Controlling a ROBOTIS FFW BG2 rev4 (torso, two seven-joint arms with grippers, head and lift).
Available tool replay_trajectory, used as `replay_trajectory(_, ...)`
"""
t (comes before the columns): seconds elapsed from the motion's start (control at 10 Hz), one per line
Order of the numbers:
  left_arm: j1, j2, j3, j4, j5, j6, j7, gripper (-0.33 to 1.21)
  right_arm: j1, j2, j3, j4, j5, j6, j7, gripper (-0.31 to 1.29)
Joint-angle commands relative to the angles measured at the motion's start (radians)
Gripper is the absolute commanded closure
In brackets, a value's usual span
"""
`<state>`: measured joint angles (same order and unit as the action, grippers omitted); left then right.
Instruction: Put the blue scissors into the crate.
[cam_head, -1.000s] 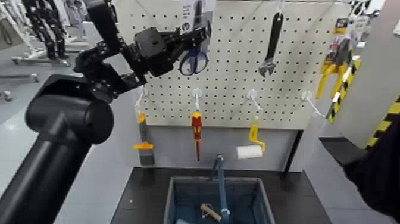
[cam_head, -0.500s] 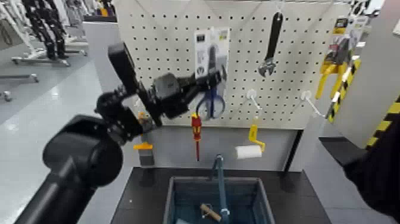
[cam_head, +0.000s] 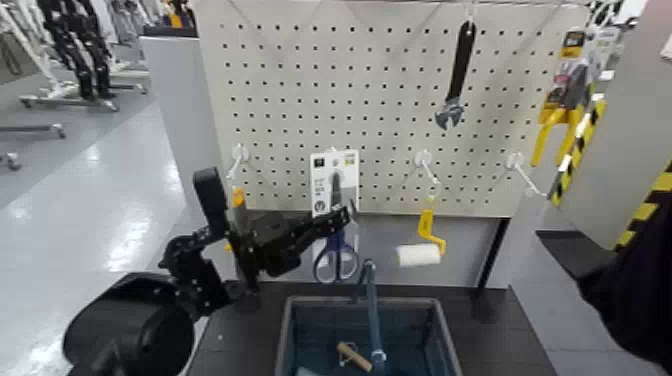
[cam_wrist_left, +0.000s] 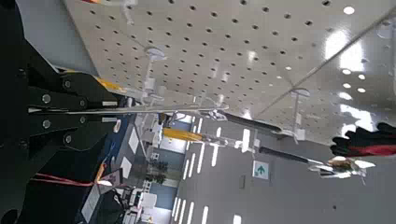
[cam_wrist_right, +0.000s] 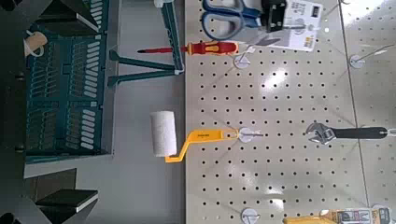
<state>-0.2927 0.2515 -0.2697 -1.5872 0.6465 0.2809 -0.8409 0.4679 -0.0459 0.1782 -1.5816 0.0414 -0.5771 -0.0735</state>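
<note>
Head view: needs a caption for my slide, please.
Left gripper holds carded scissors above the crate.

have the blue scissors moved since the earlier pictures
Yes, the blue scissors have moved down: they were up against the pegboard, and now the loops hang below its bottom edge, just above the crate.

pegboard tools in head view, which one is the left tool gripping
The blue-handled scissors on the white card, clamped in the left tool; the black-handled wrench just hangs, ungripped.
</note>
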Motion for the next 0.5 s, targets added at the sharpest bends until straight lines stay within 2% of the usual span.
replay_trajectory(0.1,0.047,-0.012,0.021,0.065,-0.030,0.018,-0.009,1.18,0.001,0.000,0.001,0.000,0.000,-0.001,-0.002,0.08)
replay_trajectory(0.3,0.063,-0.018,0.032,0.098,-0.056,0.027,-0.015,1.18,0.001,0.000,0.001,0.000,0.000,-0.001,0.000,0.08)
replay_trajectory(0.5,0.056,-0.023,0.004,0.193,-0.057,0.004,-0.044,1.18,0.000,0.000,0.004,0.003,0.000,-0.003,0.000,0.08)
